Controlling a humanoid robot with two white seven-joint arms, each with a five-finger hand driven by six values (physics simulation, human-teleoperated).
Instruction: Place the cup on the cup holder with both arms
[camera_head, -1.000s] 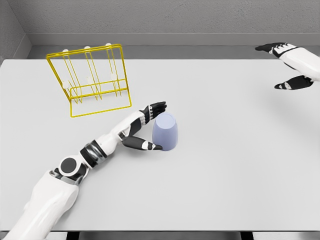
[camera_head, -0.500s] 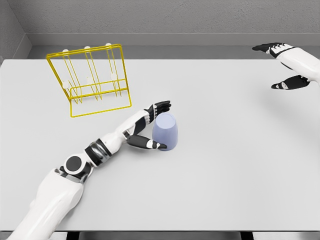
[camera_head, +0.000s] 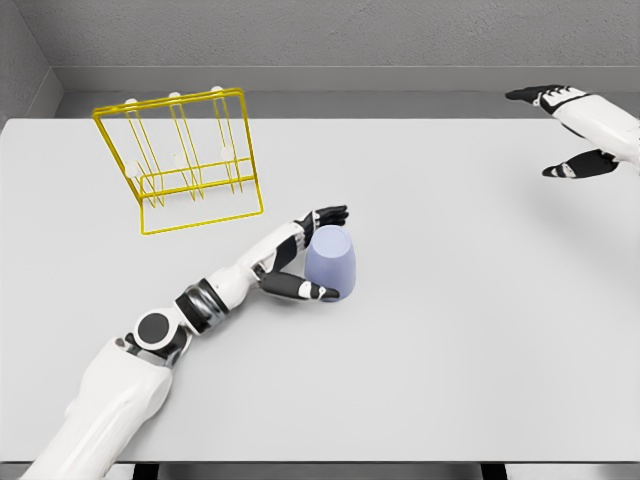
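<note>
While the pale lavender, smooth-walled cup (camera_head: 331, 261) stands mouth-down near the middle of the flat white table (camera_head: 450, 330), the left hand (camera_head: 305, 256) brackets it from the 9 o'clock side: the black fingers (camera_head: 330, 215) reach past the cup's far edge at about 11 o'clock and the thumb lies along its near base at about 7 o'clock, so the hand forms an open cradle beside the wall (whether skin meets the cup cannot be told from this view). Its white arm runs back toward 7 o'clock and leaves the picture at the lower left corner. From the cup, the yellow wire cup holder (camera_head: 185, 160) with its upright pegs sits toward 10 o'clock, well apart, tilted back on the table. Far off toward 2 o'clock, the right hand (camera_head: 570, 130) hangs above the table's corner, its fingers and thumb spread wide and holding nothing.
</note>
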